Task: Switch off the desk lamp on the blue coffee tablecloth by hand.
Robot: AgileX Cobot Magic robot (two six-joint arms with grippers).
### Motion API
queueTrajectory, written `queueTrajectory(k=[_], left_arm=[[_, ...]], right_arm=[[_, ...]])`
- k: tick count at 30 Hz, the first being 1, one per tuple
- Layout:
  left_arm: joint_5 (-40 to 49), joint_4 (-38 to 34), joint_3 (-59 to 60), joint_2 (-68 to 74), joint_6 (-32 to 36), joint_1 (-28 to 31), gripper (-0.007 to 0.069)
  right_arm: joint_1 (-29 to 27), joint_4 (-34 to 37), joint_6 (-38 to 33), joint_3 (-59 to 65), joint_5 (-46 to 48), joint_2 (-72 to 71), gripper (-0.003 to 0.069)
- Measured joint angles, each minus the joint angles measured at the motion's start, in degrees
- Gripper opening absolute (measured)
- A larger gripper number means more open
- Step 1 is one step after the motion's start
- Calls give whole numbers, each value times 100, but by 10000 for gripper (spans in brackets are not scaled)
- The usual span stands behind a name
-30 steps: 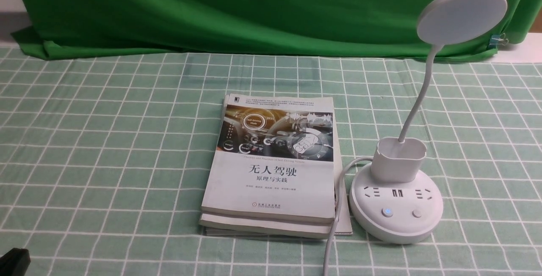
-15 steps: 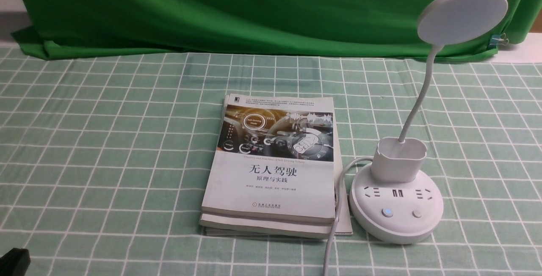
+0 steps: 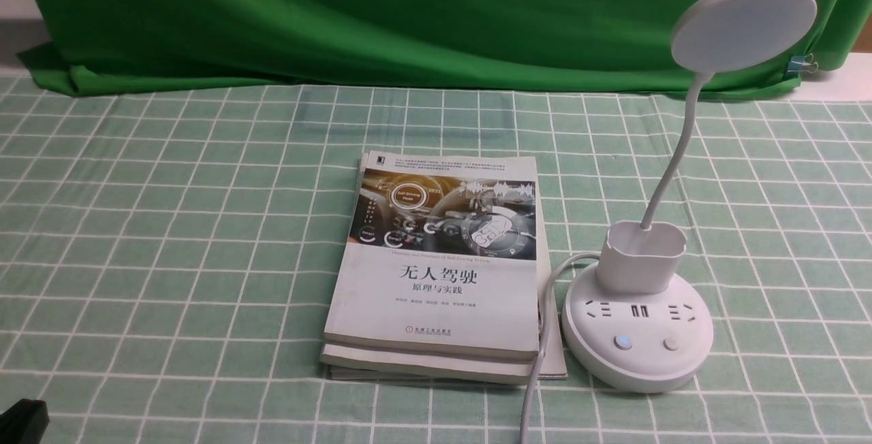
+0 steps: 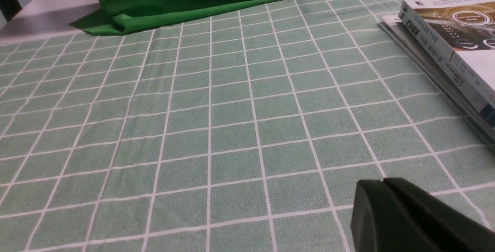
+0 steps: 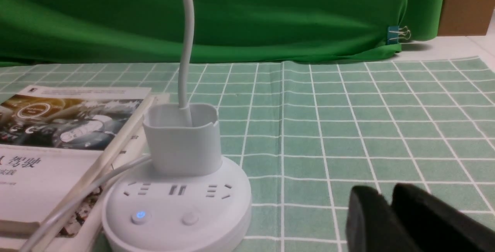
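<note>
Right wrist view — desk lamp [image 5: 174, 205], upright, near right pincer [image 5: 386, 201] — apart.

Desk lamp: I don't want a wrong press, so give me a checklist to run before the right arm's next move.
Desk lamp upright on the tablecloth: ok.
Both buttons uncovered, the left one glowing blue, the right one unlit: ok.
Which button switches the lamp: cannot tell; no readable label.
Lamp head visibly shining: cannot tell; its face looks dull.
Right gripper shut for pressing: not ok; a small gap shows between its blurred fingertips.
Right gripper off the lamp: ok.
</note>
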Motion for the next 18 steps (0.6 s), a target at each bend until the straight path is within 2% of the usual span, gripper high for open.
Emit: queueTrajectory(k=[18], left_arm=[[0,0,0,0,0,0,0]], right_arm=[[0,0,2,0,5,0,139]])
